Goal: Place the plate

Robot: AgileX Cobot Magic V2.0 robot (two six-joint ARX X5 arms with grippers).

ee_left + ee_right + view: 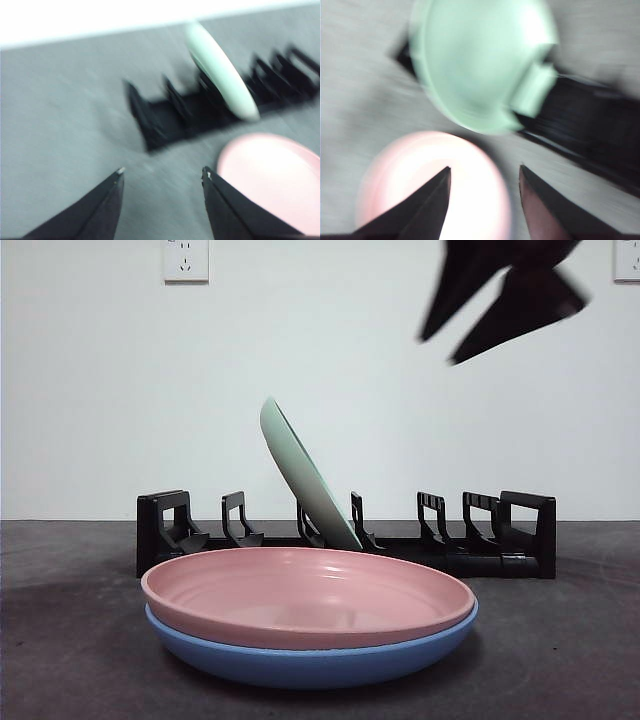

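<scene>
**Green plate racked, both grippers empty**

Green plate [305,480] stands tilted in the black rack [500,540] at the far side of the worktop [570,640]. Pink plate [310,595] sits nested on blue plate [300,665], near side. Right gripper [482,172] spread, above the plates. Left gripper [162,172] spread, holding nothing, left of the rack.

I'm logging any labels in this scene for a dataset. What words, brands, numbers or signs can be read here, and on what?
None can be read.
Green plate, pink plate, blue plate, black rack: no print visible on any of them.
Wall outlet: only socket holes show, no legible marking.
Both wrist views are too blurred to show any lettering.
</scene>
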